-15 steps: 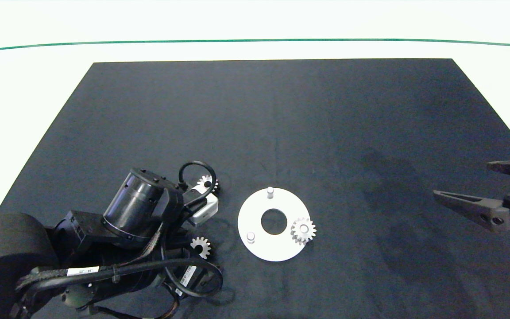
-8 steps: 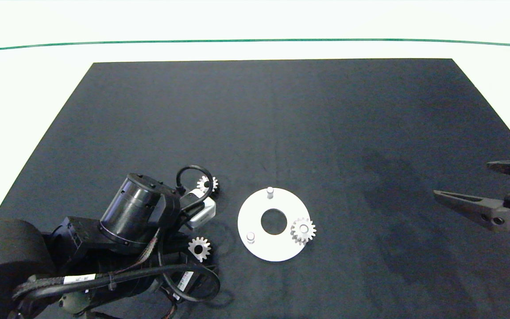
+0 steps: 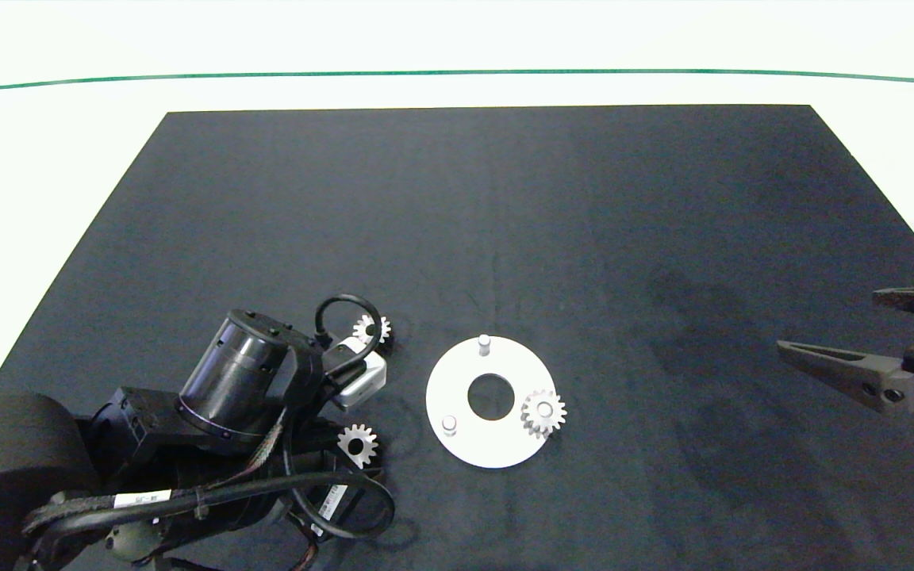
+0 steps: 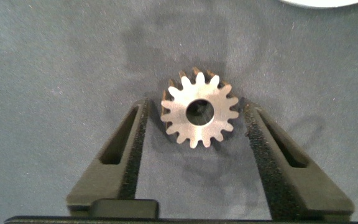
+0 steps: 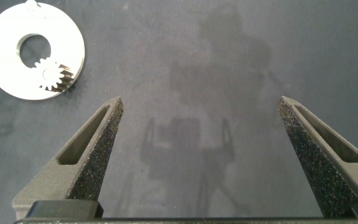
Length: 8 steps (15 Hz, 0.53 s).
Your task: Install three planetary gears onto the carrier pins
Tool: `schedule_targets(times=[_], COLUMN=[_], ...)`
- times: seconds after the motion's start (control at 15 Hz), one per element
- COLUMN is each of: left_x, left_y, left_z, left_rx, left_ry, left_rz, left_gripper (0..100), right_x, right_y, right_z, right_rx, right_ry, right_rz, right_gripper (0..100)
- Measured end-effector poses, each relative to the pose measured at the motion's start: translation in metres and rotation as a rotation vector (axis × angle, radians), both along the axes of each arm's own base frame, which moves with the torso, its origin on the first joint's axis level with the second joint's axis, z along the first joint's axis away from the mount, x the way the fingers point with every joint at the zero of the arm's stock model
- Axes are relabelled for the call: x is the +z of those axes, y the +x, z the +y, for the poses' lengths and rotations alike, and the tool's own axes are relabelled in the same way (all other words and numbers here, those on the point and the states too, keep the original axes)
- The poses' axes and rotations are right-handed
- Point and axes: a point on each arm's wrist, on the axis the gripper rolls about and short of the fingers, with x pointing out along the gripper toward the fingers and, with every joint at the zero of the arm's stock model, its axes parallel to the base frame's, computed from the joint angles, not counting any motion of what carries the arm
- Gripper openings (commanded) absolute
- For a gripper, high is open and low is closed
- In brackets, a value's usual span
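Left end effector [image 4: 194,134], low over the dark tabletop [image 3: 505,222], straddles a loose gear [image 4: 199,112]: fingers [image 4: 126,149] parted, gaps on both sides, nothing gripped. A second loose gear [image 3: 370,328] lies beyond the wrist. Just beside, the white disc [image 3: 473,440] carries one mounted gear [image 3: 543,412]; two pins [image 3: 484,343] stand bare. Right end effector [image 5: 197,155] hangs wide open, empty, well away from the disc.

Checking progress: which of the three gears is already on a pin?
The gear on the white disc's right side; the other two lie on the mat near the left arm.
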Motion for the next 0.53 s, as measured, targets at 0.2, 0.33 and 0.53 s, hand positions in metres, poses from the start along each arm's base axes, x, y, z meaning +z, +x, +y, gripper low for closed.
schedule_targets(times=[0.2,0.33,0.53], left_x=[0.0003,-0.0005,-0.0005], left_y=[0.0002,-0.0001,-0.0003], left_z=[-0.0002,0.0001,0.0003], left_rx=[0.000,0.001,0.002], left_ry=[-0.002,0.000,-0.002], left_rz=[0.000,0.003,0.003], left_gripper=[48,45,39], right_x=[0.0000,0.0000,0.0001], right_y=[0.0000,0.0000,-0.0001], right_z=[0.0001,0.0002,0.0001], right_rx=[0.006,0.007,0.007], right_ry=[0.002,0.002,0.002], right_rz=[0.001,0.001,0.001], right_gripper=[100,100,100])
